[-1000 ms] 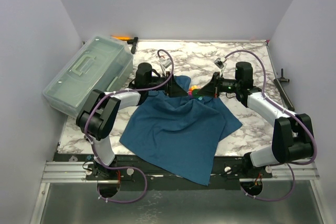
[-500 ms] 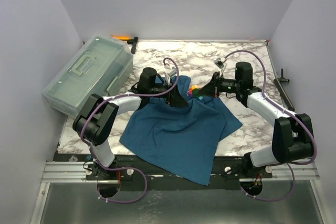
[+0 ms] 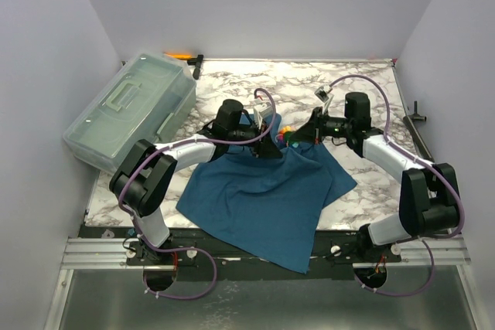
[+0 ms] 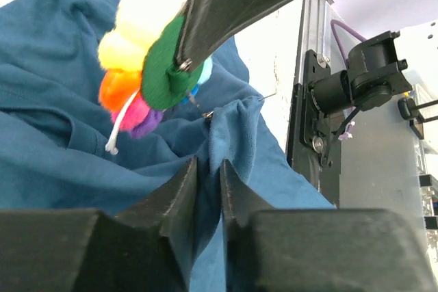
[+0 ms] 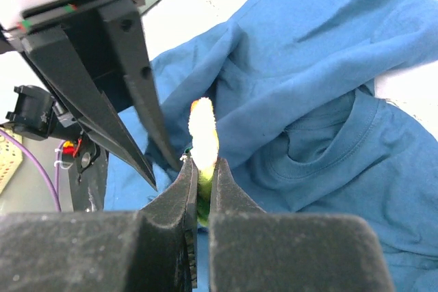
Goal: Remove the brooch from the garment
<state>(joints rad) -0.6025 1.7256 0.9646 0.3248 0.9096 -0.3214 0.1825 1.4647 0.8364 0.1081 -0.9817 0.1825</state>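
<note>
**A:** How does the garment (image 3: 263, 191) handle?

**B:** It looks soft, limp and light. It lies rumpled in the middle of the top view and peaks up wherever it is tugged, so it needs pinning down close to the fastening. The left gripper (image 4: 209, 165) pinches a fold there, just under the brooch (image 4: 147, 52).

**A:** And the brooch itself?

**B:** It is small and fluffy, probably weightless and easy to crush. It sits at the upper centre of the cloth, near the collar. The right gripper (image 5: 203, 169) is clamped across its green and yellow body. A thin metal pin seems to meet the cloth, so the pull should likely follow that pin or the fabric may snag.

**A:** What about the surroundings?

**B:** Pale walls (image 3: 255, 5) close in three sides. The marbled table (image 3: 309, 83) looks hard and smooth, so the cloth could slide. A translucent lidded box (image 3: 131, 110) sits at the left, well apart.
</note>
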